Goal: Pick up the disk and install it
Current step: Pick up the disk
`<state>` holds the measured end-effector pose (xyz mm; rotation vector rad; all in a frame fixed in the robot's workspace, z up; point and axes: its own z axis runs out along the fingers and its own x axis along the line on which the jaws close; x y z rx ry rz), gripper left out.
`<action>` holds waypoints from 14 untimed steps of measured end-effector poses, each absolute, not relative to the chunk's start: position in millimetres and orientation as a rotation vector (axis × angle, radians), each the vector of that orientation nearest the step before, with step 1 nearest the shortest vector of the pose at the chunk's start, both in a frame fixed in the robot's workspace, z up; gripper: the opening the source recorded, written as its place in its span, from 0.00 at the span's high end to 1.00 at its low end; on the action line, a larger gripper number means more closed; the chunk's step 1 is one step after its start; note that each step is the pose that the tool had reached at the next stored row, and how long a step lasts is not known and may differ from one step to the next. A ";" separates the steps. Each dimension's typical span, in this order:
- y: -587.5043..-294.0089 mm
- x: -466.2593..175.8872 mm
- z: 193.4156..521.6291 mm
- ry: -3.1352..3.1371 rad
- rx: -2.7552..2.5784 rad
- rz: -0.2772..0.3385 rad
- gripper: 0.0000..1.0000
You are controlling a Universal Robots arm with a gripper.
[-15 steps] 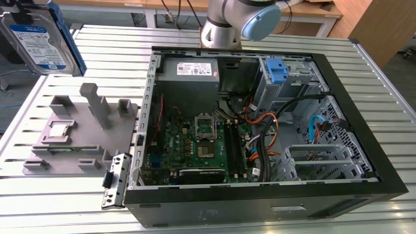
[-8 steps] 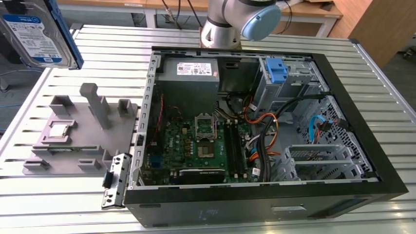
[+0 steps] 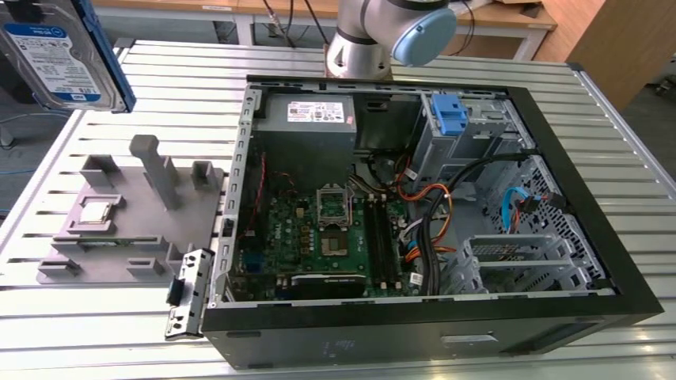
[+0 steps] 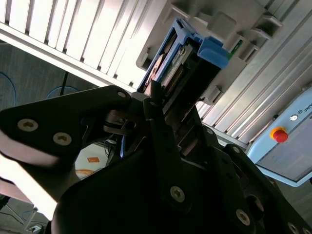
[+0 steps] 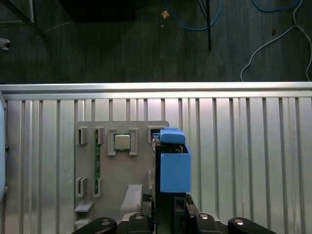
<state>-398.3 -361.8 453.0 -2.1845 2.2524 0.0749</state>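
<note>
The disk [image 3: 63, 55] hangs in the air at the upper edge of the exterior view's left, well above the bench [image 3: 85, 317] and apart from the computer case [image 3: 423, 321]. Its flat silver-grey metal face carries a white-and-blue label, and a blue plastic rail runs down one edge. In the first wrist view the gripper [image 5: 169, 209] is clamped on the disk [image 5: 174, 170], whose boxy blue carrier end juts out beyond the black fingers [image 5: 146, 201]. In the second wrist view the matte black fingers [image 4: 161, 126], studded with round screws, pinch the thin slab of the disk [image 4: 190, 63] edge-on.

Below lies a grey moulded fixture plate [image 5: 122, 161] with upright posts and shallow pockets; a small square chip [image 5: 122, 142] with a shiny metal top sits in one pocket. The bench is ribbed aluminium, its long slats bright and reflective.

The case is a black open-sided tower lying flat, showing a green motherboard [image 3: 317, 237], a grey boxy power supply [image 3: 309, 115], a blue plastic bracket [image 3: 451, 115] and perforated metal bays. The arm's [image 3: 385, 36] rounded silver-and-pale-blue joint stands behind it.
</note>
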 end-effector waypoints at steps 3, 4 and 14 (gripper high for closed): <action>-361.8 -398.3 453.0 2.252 -2.184 0.075 0.65; -361.8 -398.3 453.1 2.252 -2.184 0.075 0.65; -361.8 -398.2 472.2 2.252 -2.184 0.075 0.65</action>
